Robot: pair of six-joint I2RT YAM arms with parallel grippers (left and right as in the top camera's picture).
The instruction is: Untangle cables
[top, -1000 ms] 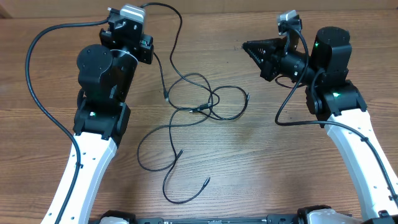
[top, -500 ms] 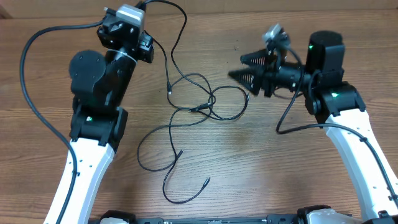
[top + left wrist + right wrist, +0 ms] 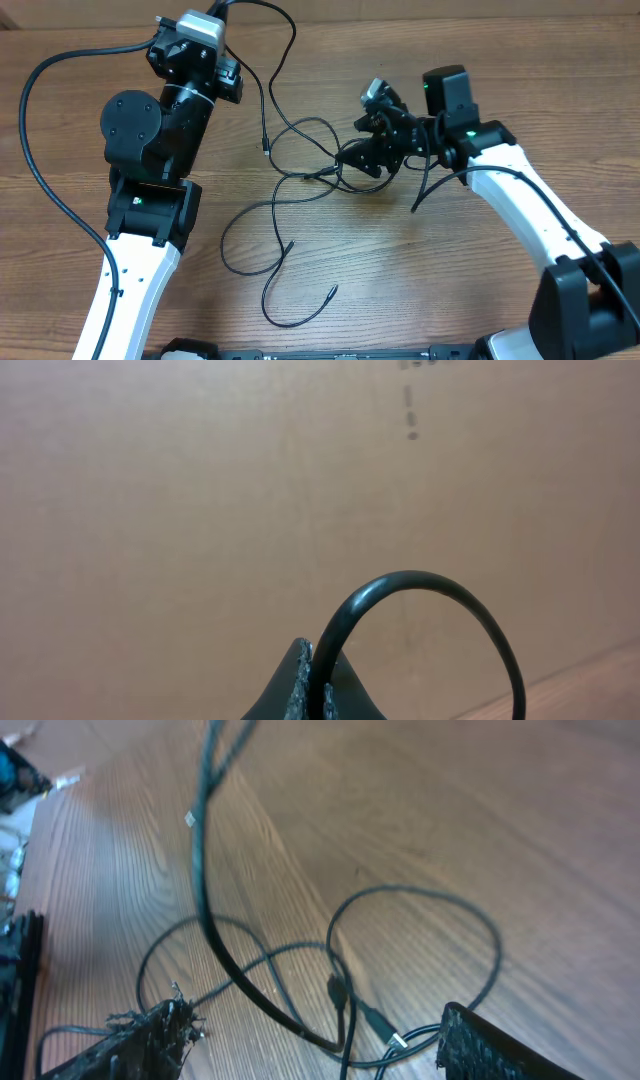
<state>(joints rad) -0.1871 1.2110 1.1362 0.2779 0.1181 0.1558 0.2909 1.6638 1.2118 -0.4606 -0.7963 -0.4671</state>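
Cables [image 3: 320, 174] sprawl tangled across the wood-grain table [image 3: 420, 290].

The cables [image 3: 322, 175] are thin black cords, loosely knotted in overlapping loops at the centre of the wooden table [image 3: 430, 290]. One strand climbs from the knot toward 11 o'clock, raised off the wood. Longer loops lie flat toward 7 o'clock. One plug tip [image 3: 333, 290] lies free at 6 o'clock.
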